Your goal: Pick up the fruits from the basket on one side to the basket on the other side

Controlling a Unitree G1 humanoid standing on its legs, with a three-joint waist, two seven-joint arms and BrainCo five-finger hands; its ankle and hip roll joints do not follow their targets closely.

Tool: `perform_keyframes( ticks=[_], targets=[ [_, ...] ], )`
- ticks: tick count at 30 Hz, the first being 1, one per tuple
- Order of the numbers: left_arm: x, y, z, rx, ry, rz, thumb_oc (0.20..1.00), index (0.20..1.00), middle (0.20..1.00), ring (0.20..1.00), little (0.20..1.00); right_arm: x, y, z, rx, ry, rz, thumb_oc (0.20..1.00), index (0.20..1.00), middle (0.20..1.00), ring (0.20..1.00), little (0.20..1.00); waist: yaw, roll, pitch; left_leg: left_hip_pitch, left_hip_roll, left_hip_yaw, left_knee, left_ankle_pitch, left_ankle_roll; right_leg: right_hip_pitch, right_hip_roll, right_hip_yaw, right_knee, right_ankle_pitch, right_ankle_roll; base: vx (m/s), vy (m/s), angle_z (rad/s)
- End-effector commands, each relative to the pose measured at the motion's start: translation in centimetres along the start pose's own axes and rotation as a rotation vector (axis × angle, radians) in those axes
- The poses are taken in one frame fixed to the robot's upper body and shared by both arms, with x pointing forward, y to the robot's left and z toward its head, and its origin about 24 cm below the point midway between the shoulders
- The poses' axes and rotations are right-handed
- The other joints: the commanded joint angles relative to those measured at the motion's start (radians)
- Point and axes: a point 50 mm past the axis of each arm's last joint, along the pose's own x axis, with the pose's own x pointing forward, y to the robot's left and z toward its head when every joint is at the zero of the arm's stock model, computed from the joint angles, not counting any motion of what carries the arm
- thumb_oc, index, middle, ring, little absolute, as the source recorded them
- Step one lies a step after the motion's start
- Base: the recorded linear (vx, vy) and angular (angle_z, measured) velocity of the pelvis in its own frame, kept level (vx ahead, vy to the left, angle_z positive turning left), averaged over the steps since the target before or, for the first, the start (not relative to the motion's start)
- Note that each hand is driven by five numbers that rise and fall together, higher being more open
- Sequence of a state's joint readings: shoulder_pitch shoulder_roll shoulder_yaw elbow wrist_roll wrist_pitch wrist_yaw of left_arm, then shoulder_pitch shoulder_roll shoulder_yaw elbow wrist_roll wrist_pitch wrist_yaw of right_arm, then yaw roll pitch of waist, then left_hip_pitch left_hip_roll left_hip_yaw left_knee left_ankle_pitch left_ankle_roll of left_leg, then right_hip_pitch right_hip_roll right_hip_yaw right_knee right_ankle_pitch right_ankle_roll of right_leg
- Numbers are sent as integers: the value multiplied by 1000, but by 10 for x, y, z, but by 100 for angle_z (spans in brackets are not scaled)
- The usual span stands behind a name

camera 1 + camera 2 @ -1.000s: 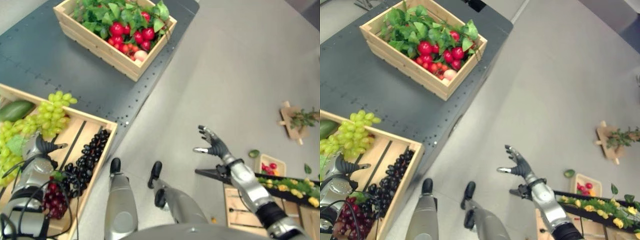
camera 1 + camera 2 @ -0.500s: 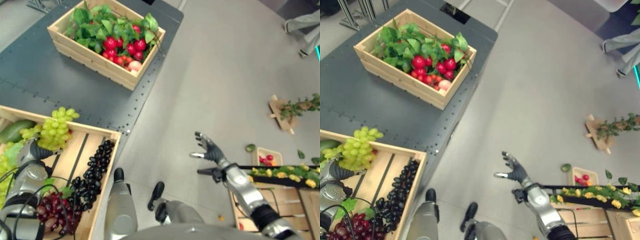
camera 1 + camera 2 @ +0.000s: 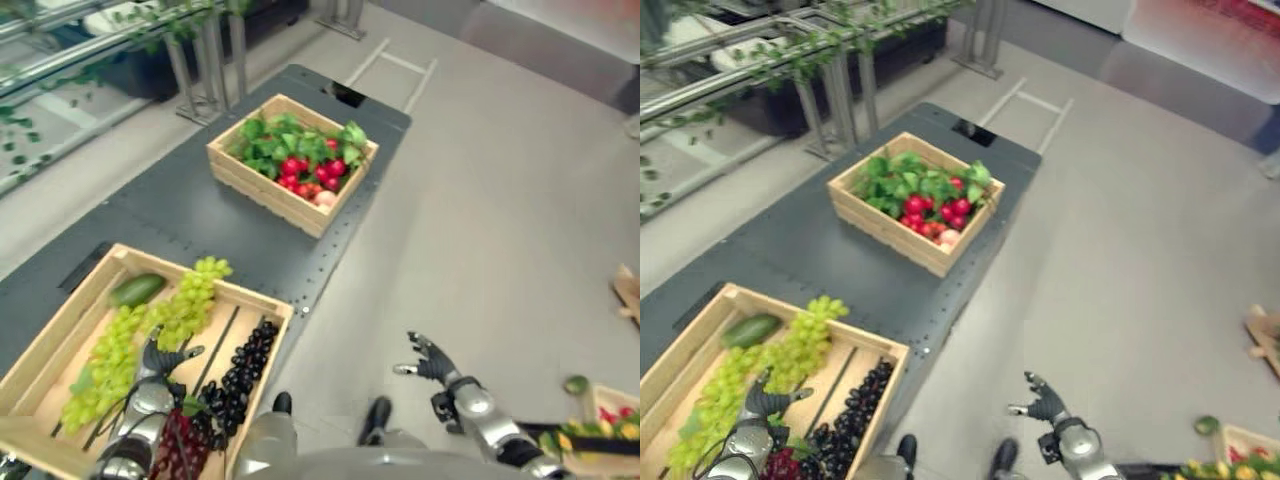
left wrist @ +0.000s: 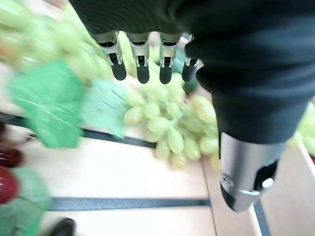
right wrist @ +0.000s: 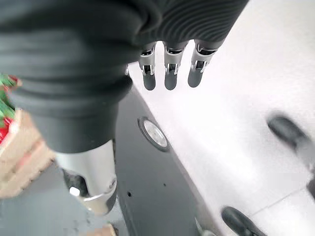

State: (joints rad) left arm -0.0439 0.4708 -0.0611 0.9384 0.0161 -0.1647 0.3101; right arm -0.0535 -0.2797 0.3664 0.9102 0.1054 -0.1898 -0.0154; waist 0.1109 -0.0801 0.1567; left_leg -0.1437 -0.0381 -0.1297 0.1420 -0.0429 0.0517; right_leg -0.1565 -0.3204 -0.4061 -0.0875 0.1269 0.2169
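Lengthwise, green grapes [image 3: 150, 330] point toward far crate [image 3: 292, 163].

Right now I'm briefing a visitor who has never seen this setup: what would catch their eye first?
Probably the near wooden crate on the dark table, holding green grapes, black grapes and red grapes, with the left hand open over them. Next, the far crate of red fruit under green leaves. The right hand hangs open above the floor.
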Motion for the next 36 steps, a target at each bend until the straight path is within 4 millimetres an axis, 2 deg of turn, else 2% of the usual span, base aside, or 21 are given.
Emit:
perform_keyframes(
  ticks=[1,2,3,4,5,6,7,8,9,10,12,13,14,17,22,23,24,25,29,32,36],
  targets=[
    [10,9,31,22,-139,7,1000,1000,1000,1000,1000,6,-18,17,-24,-56,-76,1000,1000,1000,1000,1000,14,-49,7,93,-42,58,-26,-88,-68,-6,-25,0,67,55,18,223,-263,145],
    [8,-1,32,39,-149,-28,1000,1000,1000,1000,1000,4,-21,12,-27,-42,-89,1000,1000,1000,1000,1000,8,-44,0,98,-28,11,-25,-96,-80,14,-10,-28,74,47,16,236,-270,145],
    [7,-4,30,34,-141,-37,1000,1000,1000,1000,1000,3,-22,11,-28,-38,-90,1000,1000,1000,1000,1000,11,-41,-2,104,-8,-3,-28,-102,-92,27,10,-47,77,31,10,236,-270,147],
    [7,-4,30,34,-141,-36,1000,1000,1000,1000,1000,3,-22,11,-27,-39,-90,1000,1000,1000,1000,1000,6,-43,-3,101,-12,-7,-31,-96,-91,26,5,-51,76,33,10,184,-271,163],
    [6,-10,27,48,-127,-62,1000,1000,1000,1000,1000,3,-22,13,-37,-47,-89,1000,1000,1000,1000,1000,5,-45,-9,95,21,-24,-41,-85,-118,38,37,-86,80,9,-2,98,-170,127],
    [6,-10,27,48,-126,-62,1000,1000,1000,1000,1000,3,-22,13,-37,-47,-89,1000,1000,1000,1000,1000,3,-45,-10,94,20,-26,-41,-84,-118,37,36,-88,80,9,-2,170,-268,104],
    [6,-12,26,51,-118,-69,1000,1000,1000,1000,1000,4,-22,12,-45,-39,-90,1000,1000,1000,1000,1000,0,-47,-16,93,40,-19,-48,-81,-129,44,60,-92,74,-6,-11,158,-196,28],
    [5,-18,27,44,-115,-90,1000,1000,1000,1000,1000,5,-23,13,-42,-42,-101,1000,1000,1000,1000,1000,-8,-47,-22,80,64,18,-49,-62,-146,58,93,-96,61,-27,-25,158,-196,18],
    [5,-18,27,44,-115,-89,1000,1000,1000,1000,1000,5,-23,13,-42,-42,-101,1000,1000,1000,1000,1000,-9,-48,-23,78,63,17,-49,-61,-145,57,92,-97,61,-27,-24,135,-172,25],
    [3,-24,29,55,-126,-108,1000,1000,1000,1000,1000,6,-23,14,-51,-38,-108,1000,1000,1000,1000,1000,-17,-43,-22,63,84,85,-51,-33,-155,67,114,-97,50,-38,-33,74,-112,20],
    [2,-30,29,70,-128,-129,1000,1000,1000,1000,1000,8,-25,15,-64,-32,-112,1000,1000,1000,1000,1000,-24,-34,-27,65,113,185,-76,-17,-162,82,133,-111,39,-51,-40,95,-109,38],
    [2,-30,29,70,-128,-129,1000,1000,1000,1000,1000,8,-25,15,-64,-32,-112,1000,1000,1000,1000,1000,-24,-34,-27,65,113,185,-76,-17,-162,83,133,-111,39,-51,-40,89,-80,45],
    [1,-34,30,84,-138,-146,1000,1000,1000,1000,1000,8,-26,17,-71,-35,-122,1000,1000,1000,1000,1000,-36,-25,-37,66,133,264,-105,6,-159,93,146,-124,29,-59,-46,74,-66,31],
    [1,-33,30,109,-141,-150,1000,1000,1000,1000,1000,8,-26,13,-78,-18,-122,1000,1000,1000,1000,1000,-47,-12,-58,74,143,306,-129,18,-160,89,176,-109,27,-83,-63,95,-47,33],
    [10,-19,43,127,-178,-115,1000,1000,1000,1000,1000,9,-31,20,-94,-44,-129,1000,1000,1000,1000,1000,-60,-23,-38,6,145,317,-16,-1,-163,86,195,-80,17,-102,-82,50,-38,0],
    [14,-13,51,122,-195,-90,1000,1000,1000,1000,1000,9,-34,21,-91,-49,-140,1000,1000,1000,1000,1000,-64,-22,-32,-13,145,330,-34,15,-163,82,198,-84,12,-102,-81,-61,54,16],
    [17,-7,62,123,-231,-68,1000,1000,1000,1000,1000,9,-39,24,-88,-58,-159,1000,1000,1000,1000,1000,-67,-16,-31,-42,150,343,-88,66,-164,73,203,-89,11,-102,-76,-46,101,15],
    [19,-2,67,123,-248,-54,1000,1000,1000,1000,1000,9,-41,25,-89,-62,-167,1000,1000,1000,1000,1000,-66,-13,-30,-55,148,334,-114,78,-158,65,206,-86,10,-102,-76,3,114,24],
    [27,27,77,202,-279,30,1000,1000,1000,1000,1000,8,-35,17,-90,-33,-150,1000,1000,1000,1000,1000,-78,-47,-49,-30,124,334,-145,62,-138,67,200,-78,14,-91,-66,60,80,-9],
    [31,42,86,210,-297,86,1000,1000,1000,1000,1000,7,-33,14,-91,-21,-140,1000,1000,1000,1000,1000,-89,-51,-62,-5,101,354,-171,57,-126,60,182,-56,23,-75,-55,26,165,-15],
    [35,62,86,236,-274,143,1000,1000,1000,1000,1000,5,-30,11,-79,-17,-125,1000,1000,1000,1000,1000,-100,-57,-69,17,92,380,-172,47,-117,53,170,-18,41,-69,-48,32,131,-35]
  ],
)
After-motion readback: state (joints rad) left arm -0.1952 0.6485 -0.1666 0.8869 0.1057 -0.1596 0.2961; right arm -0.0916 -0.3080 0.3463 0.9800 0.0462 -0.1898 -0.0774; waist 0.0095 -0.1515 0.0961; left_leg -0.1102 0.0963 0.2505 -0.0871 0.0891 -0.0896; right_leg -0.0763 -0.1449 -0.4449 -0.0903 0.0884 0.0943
